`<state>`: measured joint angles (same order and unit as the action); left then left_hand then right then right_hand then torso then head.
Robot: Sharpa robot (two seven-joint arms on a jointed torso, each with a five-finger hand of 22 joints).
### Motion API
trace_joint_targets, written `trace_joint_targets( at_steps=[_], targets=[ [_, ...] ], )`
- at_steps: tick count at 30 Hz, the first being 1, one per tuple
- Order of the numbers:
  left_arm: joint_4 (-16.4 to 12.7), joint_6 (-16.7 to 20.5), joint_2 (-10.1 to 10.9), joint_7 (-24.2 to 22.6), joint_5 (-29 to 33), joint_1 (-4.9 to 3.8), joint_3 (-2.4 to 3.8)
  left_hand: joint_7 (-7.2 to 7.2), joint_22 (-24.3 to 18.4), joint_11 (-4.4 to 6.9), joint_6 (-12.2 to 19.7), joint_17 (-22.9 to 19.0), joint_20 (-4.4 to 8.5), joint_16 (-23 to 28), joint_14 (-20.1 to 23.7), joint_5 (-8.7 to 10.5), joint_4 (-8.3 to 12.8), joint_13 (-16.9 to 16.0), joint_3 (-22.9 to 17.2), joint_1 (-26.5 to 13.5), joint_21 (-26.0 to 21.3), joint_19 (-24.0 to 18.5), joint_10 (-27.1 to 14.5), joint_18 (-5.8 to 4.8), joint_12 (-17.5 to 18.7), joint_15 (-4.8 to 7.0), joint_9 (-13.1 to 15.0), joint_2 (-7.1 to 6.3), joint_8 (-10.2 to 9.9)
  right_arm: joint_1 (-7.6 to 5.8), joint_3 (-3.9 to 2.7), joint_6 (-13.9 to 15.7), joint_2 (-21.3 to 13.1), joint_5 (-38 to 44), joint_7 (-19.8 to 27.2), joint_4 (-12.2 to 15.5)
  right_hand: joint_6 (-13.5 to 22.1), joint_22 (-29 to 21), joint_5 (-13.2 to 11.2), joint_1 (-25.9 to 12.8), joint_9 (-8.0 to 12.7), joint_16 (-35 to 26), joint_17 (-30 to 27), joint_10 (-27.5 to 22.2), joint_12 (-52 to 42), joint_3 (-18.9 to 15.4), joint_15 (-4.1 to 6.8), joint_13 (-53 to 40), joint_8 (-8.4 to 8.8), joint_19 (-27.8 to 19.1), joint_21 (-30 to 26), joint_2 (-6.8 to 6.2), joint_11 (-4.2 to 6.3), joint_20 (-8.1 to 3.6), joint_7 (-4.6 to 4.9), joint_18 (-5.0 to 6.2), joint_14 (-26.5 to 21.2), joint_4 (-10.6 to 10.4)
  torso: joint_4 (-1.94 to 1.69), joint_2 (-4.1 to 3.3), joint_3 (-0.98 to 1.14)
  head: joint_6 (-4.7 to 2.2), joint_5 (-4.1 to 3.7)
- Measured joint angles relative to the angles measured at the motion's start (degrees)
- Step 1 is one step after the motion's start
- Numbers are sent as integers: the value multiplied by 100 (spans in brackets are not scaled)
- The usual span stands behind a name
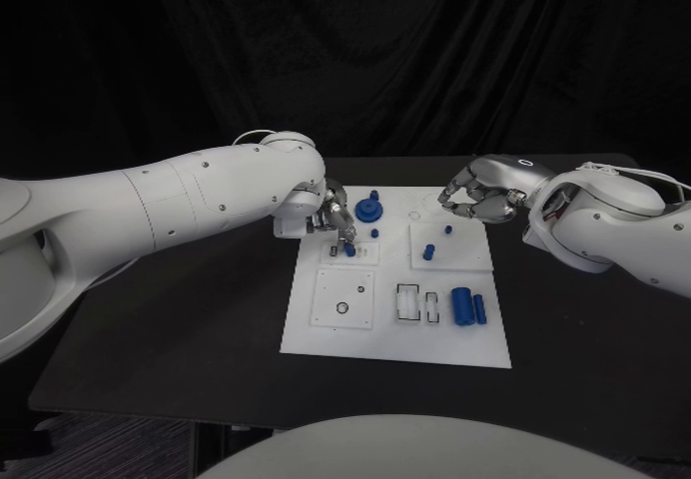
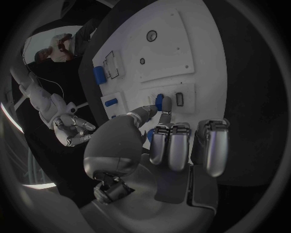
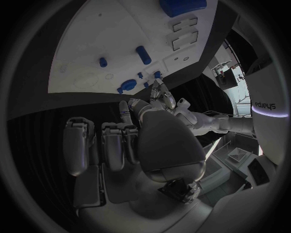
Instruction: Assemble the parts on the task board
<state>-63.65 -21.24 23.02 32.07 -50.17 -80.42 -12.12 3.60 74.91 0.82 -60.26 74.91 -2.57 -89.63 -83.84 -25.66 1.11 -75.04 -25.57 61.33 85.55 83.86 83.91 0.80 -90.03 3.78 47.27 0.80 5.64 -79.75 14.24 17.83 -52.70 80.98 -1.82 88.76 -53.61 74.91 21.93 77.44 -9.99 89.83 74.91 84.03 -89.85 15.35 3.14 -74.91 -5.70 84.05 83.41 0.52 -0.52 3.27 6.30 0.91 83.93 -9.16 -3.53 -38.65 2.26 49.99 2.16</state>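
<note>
White board (image 1: 377, 339) sits mid-table, blue parts on it. Left hand (image 1: 332, 215) is down at its upper left — fingertips pinching a small blue peg (image 1: 348, 250) by a slot. Right hand (image 1: 482, 196) hovers off the far right corner, fingers curled in, holding nothing.

Head view: the left hand (image 1: 329, 215) covers the task board (image 1: 320, 329) at its upper left corner, and the small blue part (image 1: 348, 250) at its fingertips is partly masked, so contact there cannot be judged. The right hand (image 1: 482, 195) curls inward, hiding its palm. Right wrist view: a large blue part (image 3: 182, 7) is cut off by the circle's rim.
</note>
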Motion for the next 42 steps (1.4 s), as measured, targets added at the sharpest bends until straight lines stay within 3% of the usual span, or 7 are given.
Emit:
trace_joint_targets(
  at_steps=[8, 12, 16, 24, 32, 36, 42],
  targets=[
    [6, 25, -4, -33, 2, 20, 6, 16, 0, 0, 37, 0, 0, 0, -21, 230, -7, 0, -24, -130, -47, 0, 0, 0, 0, -21, -7, 7, 1, 11, 0, -8, 2, 0, -4, -6, 0, 0, 0, 0, 0, 0, 0, 0, 0, 0, 0, 0, 0, 0, 0, 0, 0, 0, 0, 0, 0, 0, 4, 0, 1, 0, 2],
    [17, 26, -6, -34, 3, 37, 7, 6, 0, -17, 90, 0, -22, 0, -21, 630, -98, 0, 67, -326, -83, 22, 17, 0, 0, -21, -56, 38, 0, 12, 0, -9, 0, 0, -5, -7, 0, 0, 0, 0, 0, 0, 0, 0, 0, 0, 0, 0, 0, 0, 0, 0, 0, 0, 0, 0, 0, 0, 6, -2, -1, 0, -7],
    [22, 24, -7, -31, 5, 61, 4, 21, 0, -37, 75, 0, -44, 0, -13, 1130, -345, 0, 314, -531, -83, 1, -2, 0, 0, -29, -108, 57, -48, 14, 0, -10, -3, 0, -7, -7, 0, 0, 0, 0, 0, 0, 0, 0, 0, 16, 0, 0, 0, 0, -23, 0, 0, 0, 0, 0, 0, 16, 7, -3, -2, 0, -10],
    [36, -3, -7, 8, 5, 69, 4, 29, 0, -48, 67, 0, -43, 0, -1, 1290, -499, 0, 521, -633, -138, 1, 8, 0, 0, -42, -160, 61, -84, 16, 0, -12, 0, 0, -8, -8, 0, 0, 0, 0, 0, 0, 0, 0, 0, 16, 0, 0, 0, 0, -23, 0, 0, 0, 0, 0, 0, 16, 1, -4, -4, 0, 7],
    [65, -55, -15, 69, 5, 75, 5, 50, 0, -54, 46, 0, -64, 0, -22, 1653, -658, 0, 803, -686, -156, 21, 14, 0, 0, -62, -241, 53, -115, 17, 0, -18, 0, 0, -10, -9, 0, -1, 0, 0, 0, 0, 0, 0, 0, 16, 0, -4, 0, 0, -23, 0, 0, 0, 0, 0, 0, 16, 1, -4, -5, 0, 21],
    [80, -67, -19, 92, 5, 76, 5, 49, 0, -54, 47, 0, -64, 0, -22, 1684, -680, 0, 825, -708, -195, 21, 14, 0, 0, -62, -253, 75, -116, 17, 0, -23, -3, 0, -11, -9, 0, -1, 0, 0, 0, 0, 0, 0, 0, 16, 0, -4, 0, 0, -23, 0, 0, 0, 0, 0, 0, 16, 1, -4, -5, 0, 14],
    [77, -76, -18, 95, 7, 77, 6, 71, 0, -54, 69, 0, -64, 0, -21, 1283, -640, 0, 864, -657, -248, 21, 14, 0, 0, -62, -292, 126, -143, 18, 0, -32, -6, 0, -13, -9, 0, -1, 0, 0, 0, 0, 0, 0, 0, 16, 0, -3, 0, 0, -23, 0, 0, 0, 0, 0, 0, 16, -2, -4, -5, 0, 10]
  ],
)
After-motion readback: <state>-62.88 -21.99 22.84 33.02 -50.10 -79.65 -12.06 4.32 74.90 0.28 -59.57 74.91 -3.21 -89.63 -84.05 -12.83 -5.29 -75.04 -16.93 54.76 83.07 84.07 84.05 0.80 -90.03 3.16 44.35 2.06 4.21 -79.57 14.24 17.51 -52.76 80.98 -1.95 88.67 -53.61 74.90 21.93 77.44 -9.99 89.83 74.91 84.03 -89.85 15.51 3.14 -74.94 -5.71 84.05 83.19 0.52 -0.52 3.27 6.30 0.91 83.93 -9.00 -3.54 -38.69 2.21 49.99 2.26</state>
